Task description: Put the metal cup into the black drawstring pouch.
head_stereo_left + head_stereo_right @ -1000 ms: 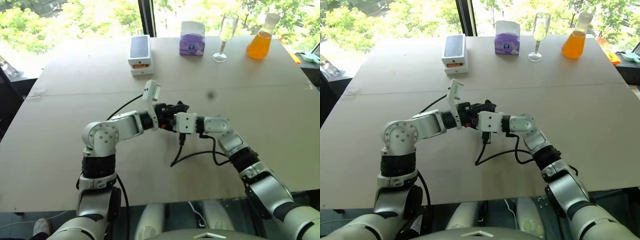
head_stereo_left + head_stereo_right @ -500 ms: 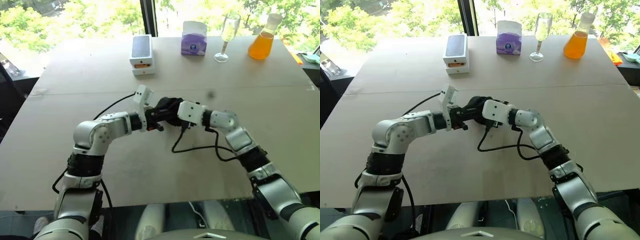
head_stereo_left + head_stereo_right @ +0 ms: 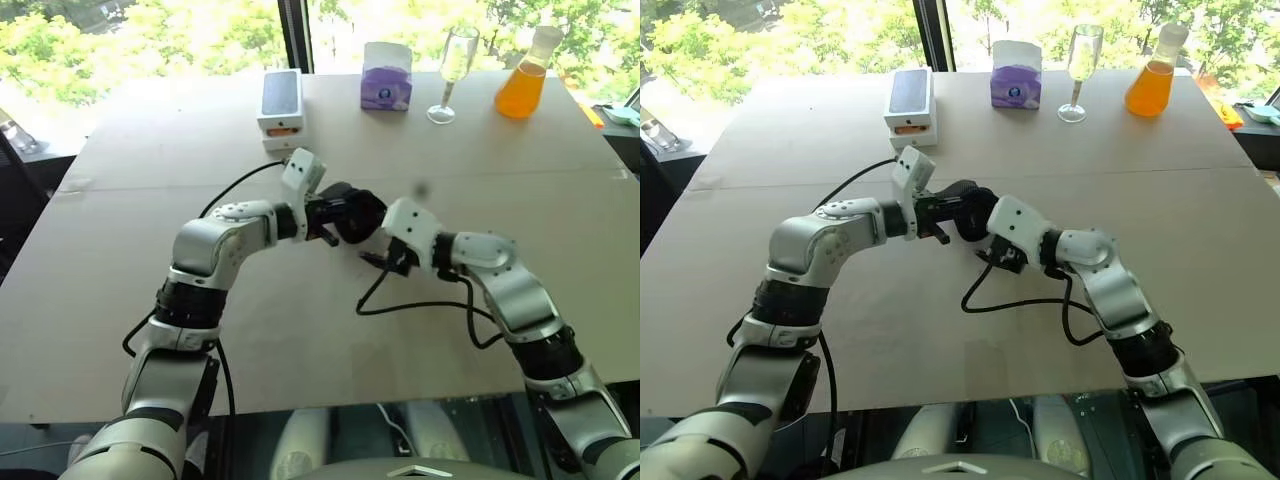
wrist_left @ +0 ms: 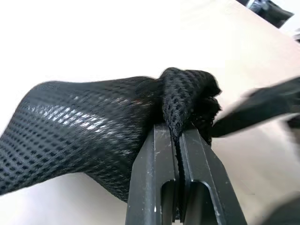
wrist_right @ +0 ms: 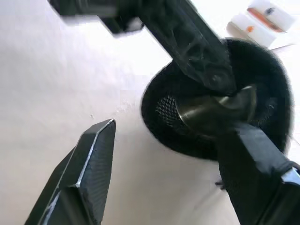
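My left gripper (image 4: 177,133) pinches the black drawstring pouch (image 4: 89,136) at table centre. The metal cup (image 5: 213,112) sits inside its mouth. At the pouch's four o'clock, my right gripper (image 5: 173,154) stands open.

Tan table (image 3: 120,300), phone box (image 3: 280,108), tissue box (image 3: 386,77), wine glass (image 3: 453,72), orange flask (image 3: 523,80)

A: Mid-table (image 3: 1200,250), what does the left end effector (image 3: 952,222) hold?
B: The black drawstring pouch (image 3: 970,208), lifted; the right end effector (image 3: 990,252) is just beside it.
A: Far edge?
B: White box (image 3: 909,105), purple carton (image 3: 1016,74), wine glass (image 3: 1077,60), orange flask (image 3: 1150,76).
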Controlling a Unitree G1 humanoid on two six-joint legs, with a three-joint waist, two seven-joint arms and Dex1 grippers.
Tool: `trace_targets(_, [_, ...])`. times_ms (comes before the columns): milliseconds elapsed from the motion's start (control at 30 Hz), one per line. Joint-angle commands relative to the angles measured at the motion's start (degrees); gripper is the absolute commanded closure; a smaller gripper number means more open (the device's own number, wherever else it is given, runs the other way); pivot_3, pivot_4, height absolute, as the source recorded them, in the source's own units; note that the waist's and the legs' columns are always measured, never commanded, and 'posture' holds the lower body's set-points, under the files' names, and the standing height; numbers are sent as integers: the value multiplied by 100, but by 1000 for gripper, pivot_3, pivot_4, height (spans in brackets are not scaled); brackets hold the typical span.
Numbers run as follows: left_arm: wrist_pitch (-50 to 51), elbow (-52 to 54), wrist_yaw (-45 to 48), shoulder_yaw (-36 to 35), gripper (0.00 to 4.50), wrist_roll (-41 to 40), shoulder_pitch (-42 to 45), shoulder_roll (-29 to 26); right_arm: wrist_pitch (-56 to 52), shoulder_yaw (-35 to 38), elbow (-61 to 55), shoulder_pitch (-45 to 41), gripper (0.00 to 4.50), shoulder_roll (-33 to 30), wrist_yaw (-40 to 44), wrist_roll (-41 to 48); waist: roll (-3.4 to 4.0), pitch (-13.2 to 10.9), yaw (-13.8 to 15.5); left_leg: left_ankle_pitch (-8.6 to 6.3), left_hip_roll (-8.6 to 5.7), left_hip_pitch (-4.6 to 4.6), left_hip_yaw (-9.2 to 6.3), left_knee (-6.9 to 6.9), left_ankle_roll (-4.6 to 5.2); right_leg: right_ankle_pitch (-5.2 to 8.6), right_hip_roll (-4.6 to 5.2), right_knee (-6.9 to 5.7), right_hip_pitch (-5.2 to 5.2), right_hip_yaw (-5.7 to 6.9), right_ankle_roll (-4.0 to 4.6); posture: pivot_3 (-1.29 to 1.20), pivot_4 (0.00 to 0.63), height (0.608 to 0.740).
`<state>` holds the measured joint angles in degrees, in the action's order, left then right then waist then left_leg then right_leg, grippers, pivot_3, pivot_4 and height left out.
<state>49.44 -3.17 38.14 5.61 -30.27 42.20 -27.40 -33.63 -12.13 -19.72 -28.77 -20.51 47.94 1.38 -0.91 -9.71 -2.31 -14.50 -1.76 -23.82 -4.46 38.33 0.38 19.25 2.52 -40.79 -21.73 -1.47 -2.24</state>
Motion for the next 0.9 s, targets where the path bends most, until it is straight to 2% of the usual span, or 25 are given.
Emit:
trace_targets(33, [-294, -115, 176, -8, 4500, 263, 70, -125, -799, 525, -961, 161, 1186, -87, -222, 455, 0, 0, 5, 0, 0, 0, -1, 0, 0, 0, 0, 0, 1, 1, 0, 0, 150, 740])
trace_targets(167, [-313, -172, 293, -98, 4500, 283, 48, -66, -1372, 670, -1178, 303, 1186, -154, -714, 488, 0, 0, 11, 0, -1, -1, -1, 0, 0, 0, 1, 0, 1, 0, 0, 0, 150, 740])
trace_targets(267, [-258, -125, 402, -186, 4500, 230, 17, -75, -1010, 326, -666, 333, 1186, -450, -1038, 15, 0, 0, 17, 0, -4, -1, 0, 2, 1, 0, 3, 0, 1, -1, 0, 0, 150, 740])
trace_targets(367, [-139, -38, 481, -295, 4500, 148, -12, -108, -750, 141, -228, 223, 1186, -428, -1116, -14, 0, 0, 0, 0, -4, 0, 0, 2, 1, 0, 2, 0, 1, 0, 0, 0, 150, 740])
trace_targets(633, [581, 239, 467, -957, 4500, -517, -11, -141, 245, -255, 1066, -218, 1186, 147, -1452, -205, 0, 0, -14, 0, 0, 0, 1, 1, 1, 0, -5, -3, -2, 1, 0, 0, 150, 740])
trace_targets(733, [692, 334, 436, -1013, 4500, -525, -56, -260, 826, -151, 1820, -418, 1186, 655, -1810, -158, -1, 0, -11, 1, -1, 0, 1, 1, 1, 0, -3, -2, -2, 1, 0, 0, 150, 740])
trace_targets(900, [942, 568, 416, -1152, 4500, -648, -166, -381, 1760, -1, 2791, -633, 1186, 1050, -2220, -235, -1, 0, -14, 1, 0, 2, 2, 1, 0, 0, -4, -5, -4, 1, 0, 0, 150, 740])
